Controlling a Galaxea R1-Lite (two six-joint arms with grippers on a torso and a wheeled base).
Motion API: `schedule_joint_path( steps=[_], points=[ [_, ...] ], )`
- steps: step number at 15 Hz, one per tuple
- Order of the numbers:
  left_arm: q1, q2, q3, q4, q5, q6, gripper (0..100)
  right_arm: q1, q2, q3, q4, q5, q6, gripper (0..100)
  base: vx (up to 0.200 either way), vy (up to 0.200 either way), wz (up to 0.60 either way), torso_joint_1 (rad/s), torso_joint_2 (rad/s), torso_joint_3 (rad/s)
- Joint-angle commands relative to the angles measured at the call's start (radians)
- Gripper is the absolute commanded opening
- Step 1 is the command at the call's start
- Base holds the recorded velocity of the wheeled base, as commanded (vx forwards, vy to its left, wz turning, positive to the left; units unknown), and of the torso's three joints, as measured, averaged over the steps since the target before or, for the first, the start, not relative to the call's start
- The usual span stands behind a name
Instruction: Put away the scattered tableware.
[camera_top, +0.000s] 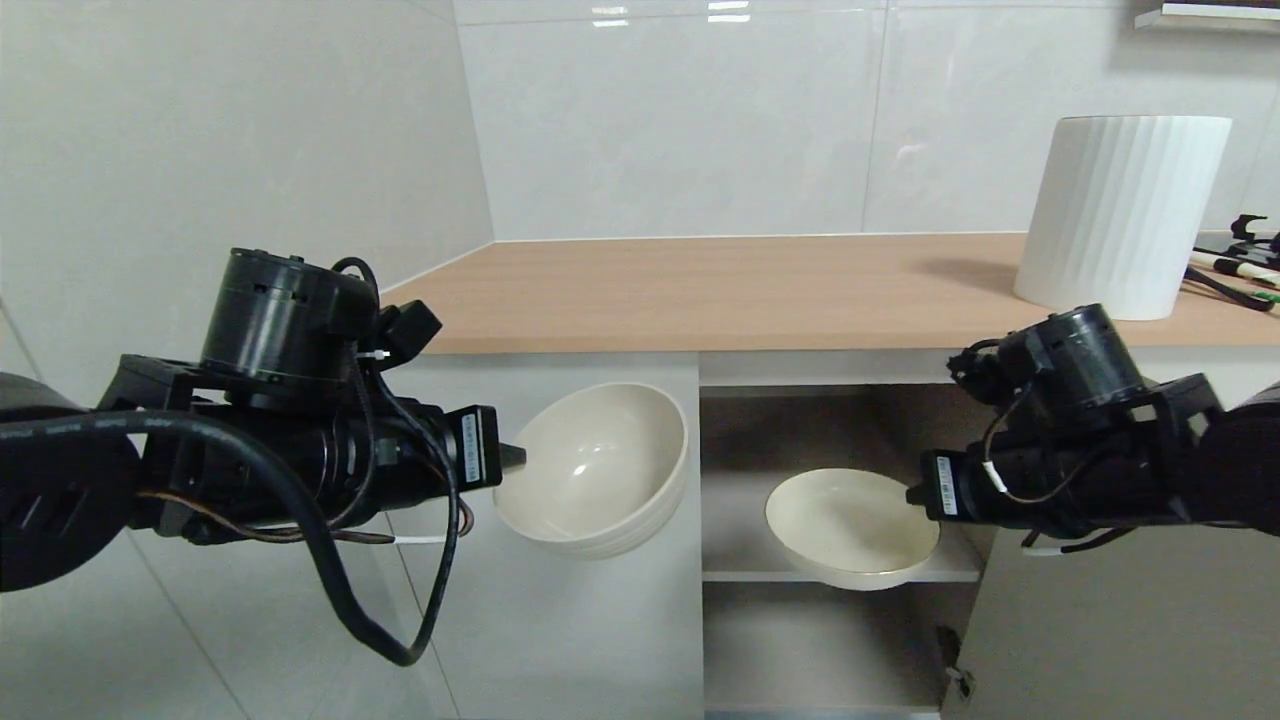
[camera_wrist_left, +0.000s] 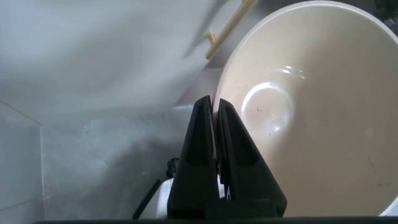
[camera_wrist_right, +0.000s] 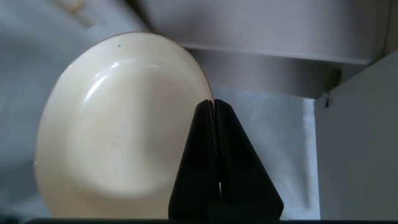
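Observation:
A deep cream bowl (camera_top: 600, 470) hangs in the air in front of the closed left cabinet door, tilted on its side. My left gripper (camera_top: 512, 458) is shut on its rim; its fingers (camera_wrist_left: 214, 134) pinch the edge of the cream bowl (camera_wrist_left: 311, 106). A shallower cream plate-like bowl (camera_top: 850, 525) is held just in front of the open cabinet's shelf (camera_top: 840, 572). My right gripper (camera_top: 915, 493) is shut on that plate's rim, and its fingers (camera_wrist_right: 213, 134) clamp the edge of the plate (camera_wrist_right: 118, 118).
A wooden countertop (camera_top: 740, 290) runs above the cabinets. A tall white ribbed container (camera_top: 1125, 210) stands at its right, with a few utensils (camera_top: 1235, 265) beside it. The open cabinet door (camera_top: 1110, 640) swings out at lower right. White tiled walls enclose the corner.

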Motion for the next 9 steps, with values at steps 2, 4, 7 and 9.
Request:
schedule_joint_path(
  steps=[2,4,7,9],
  points=[
    [-0.008,0.003,0.001,0.000,0.000,-0.001,0,-0.055,0.327,-0.022,-0.195,-0.068,0.008,0,0.000,0.000,0.00,0.000,0.00,0.000],
    [-0.008,0.006,0.001,0.000,0.000,-0.001,0,-0.076,0.453,-0.067,-0.224,-0.102,0.019,0,0.000,0.000,0.00,0.000,0.00,0.000],
    [-0.014,0.004,0.003,0.000,0.000,-0.001,0,-0.116,0.577,-0.130,-0.226,-0.151,0.065,0,0.000,0.000,0.00,0.000,0.00,0.000],
    [-0.014,0.003,0.003,0.000,0.000,-0.001,0,-0.122,0.602,-0.130,-0.258,-0.160,0.065,0,0.000,0.000,0.00,0.000,0.00,0.000]
  ],
)
